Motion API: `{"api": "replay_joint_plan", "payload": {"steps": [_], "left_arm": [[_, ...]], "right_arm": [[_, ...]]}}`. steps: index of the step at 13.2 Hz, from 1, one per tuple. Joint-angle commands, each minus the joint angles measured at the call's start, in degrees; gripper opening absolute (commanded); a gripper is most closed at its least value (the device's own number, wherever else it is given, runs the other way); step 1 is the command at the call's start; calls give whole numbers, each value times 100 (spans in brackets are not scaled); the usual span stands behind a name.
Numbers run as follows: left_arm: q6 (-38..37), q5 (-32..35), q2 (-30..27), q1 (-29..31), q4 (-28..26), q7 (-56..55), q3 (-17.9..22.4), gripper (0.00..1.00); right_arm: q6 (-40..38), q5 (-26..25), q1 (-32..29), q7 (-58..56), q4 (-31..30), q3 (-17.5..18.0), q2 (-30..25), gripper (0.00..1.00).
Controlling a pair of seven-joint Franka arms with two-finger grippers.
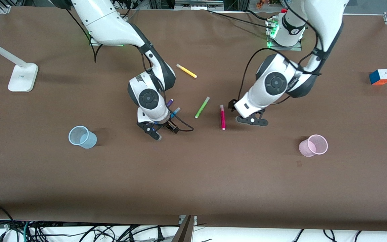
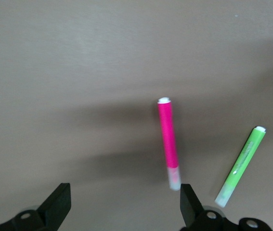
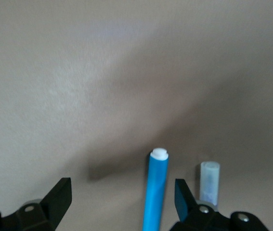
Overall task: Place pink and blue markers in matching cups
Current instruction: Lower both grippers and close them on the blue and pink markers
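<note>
Front view shows both arms low over the middle of the brown table [image 1: 193, 188]. The right gripper [image 3: 122, 197] hangs with its fingers [image 3: 59, 195] spread wide and holding nothing; the blue marker [image 3: 155, 190] lies between them, closer to one finger, and the purple marker's pale end [image 3: 209, 180] lies just outside that same finger. In the front view the arm's wrist hides most of both pens.

The left gripper [image 2: 124, 202] is also spread wide and empty. The pink marker [image 2: 168, 142] lies just inside one of its fingers [image 2: 190, 204], its pale tip almost at the fingertip; the lime-green marker [image 2: 242, 163] lies outside that finger, apart from the pink one.

A yellow marker [image 1: 186, 71] lies well clear toward the bases. The pale blue cup [image 1: 82, 137] stands upright toward the right arm's end, the pale pink cup [image 1: 313, 145] toward the left arm's end, each with bare table all around. A puzzle cube [image 1: 380, 77] and a white lamp base [image 1: 23, 77] sit near the table's ends.
</note>
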Motion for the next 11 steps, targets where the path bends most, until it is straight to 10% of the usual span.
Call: {"api": "replay_joint_plan", "payload": {"steps": [1,7,11], "left_arm": [[232,486,325,-53,95,-268,-61,100],[444,2350,906,-344,95,-1989,-334,100],[794,2413,1161,-396,121,-2114,-431,96]], "right_arm": [[120,77,106,163,114,-43,104,95],[103,86,97,128,105,-43,104,95],[59,341,70,75,79,-43,104,95]]}}
